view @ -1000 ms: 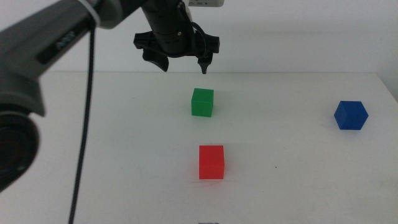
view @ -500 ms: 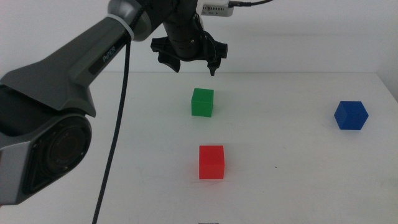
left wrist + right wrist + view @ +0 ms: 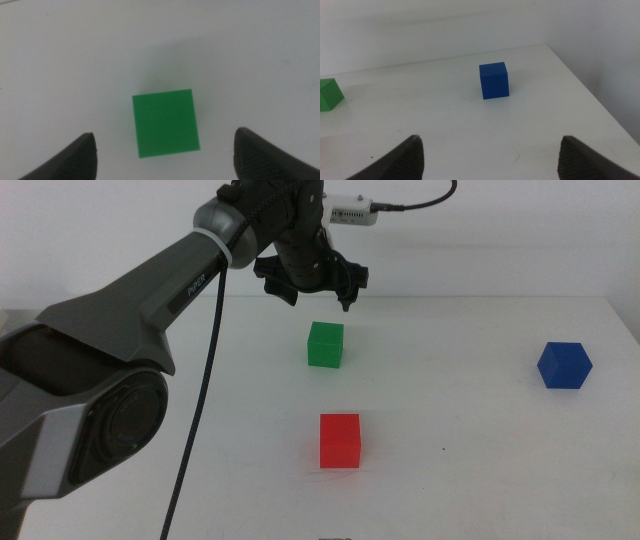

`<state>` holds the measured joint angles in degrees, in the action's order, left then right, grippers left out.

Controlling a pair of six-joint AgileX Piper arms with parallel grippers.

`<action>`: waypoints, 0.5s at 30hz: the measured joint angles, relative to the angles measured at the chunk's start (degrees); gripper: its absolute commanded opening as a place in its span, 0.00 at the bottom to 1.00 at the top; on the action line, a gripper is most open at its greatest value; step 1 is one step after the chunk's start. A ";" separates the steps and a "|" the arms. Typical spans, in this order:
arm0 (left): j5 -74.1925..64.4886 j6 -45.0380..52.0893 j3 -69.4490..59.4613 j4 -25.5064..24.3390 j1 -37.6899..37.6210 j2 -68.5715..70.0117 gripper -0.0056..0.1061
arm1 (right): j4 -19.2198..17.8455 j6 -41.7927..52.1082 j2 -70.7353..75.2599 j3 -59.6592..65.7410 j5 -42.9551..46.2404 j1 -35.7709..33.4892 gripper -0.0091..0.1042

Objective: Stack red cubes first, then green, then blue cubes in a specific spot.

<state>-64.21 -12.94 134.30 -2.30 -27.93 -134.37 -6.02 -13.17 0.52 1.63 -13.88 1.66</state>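
Note:
The green cube (image 3: 325,344) rests on the white table, a little behind the red cube (image 3: 340,440) near the middle. Far to the right sits the blue cube (image 3: 564,365). My left gripper (image 3: 315,288) hovers open above and just behind the green cube. In the left wrist view the green cube (image 3: 165,122) lies between the two spread jaws of the left gripper (image 3: 162,152), untouched. The right gripper (image 3: 490,150) is open and holds nothing; the blue cube (image 3: 494,80) stands ahead of it, with a corner of the green cube (image 3: 330,94) off to one side.
The left arm (image 3: 120,330) reaches diagonally across the left half of the table, its black cable (image 3: 200,380) hanging down. The table's right edge (image 3: 590,95) runs close to the blue cube. A white wall rises behind the table.
The left arm has stretched farther over the table, carrying its open gripper slightly right and back, staying above the green cube. The cubes have not moved.

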 measured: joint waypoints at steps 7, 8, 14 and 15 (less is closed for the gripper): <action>2.58 3.52 0.94 2.30 1.38 -3.12 0.89 | 0.00 0.00 0.00 0.00 0.00 0.00 0.79; 2.88 3.66 0.95 2.30 1.38 -3.51 0.89 | 0.00 0.00 0.00 0.00 0.00 0.00 0.79; 4.79 3.87 1.06 3.26 1.38 -5.31 0.89 | 0.00 0.00 0.00 0.00 0.00 0.00 0.79; 4.92 3.87 1.06 3.39 1.38 -5.62 0.89 | 0.00 0.00 0.00 0.00 0.00 0.00 0.79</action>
<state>-59.29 -9.07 135.36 1.09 -26.56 -139.99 -6.02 -13.17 0.52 1.63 -13.88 1.66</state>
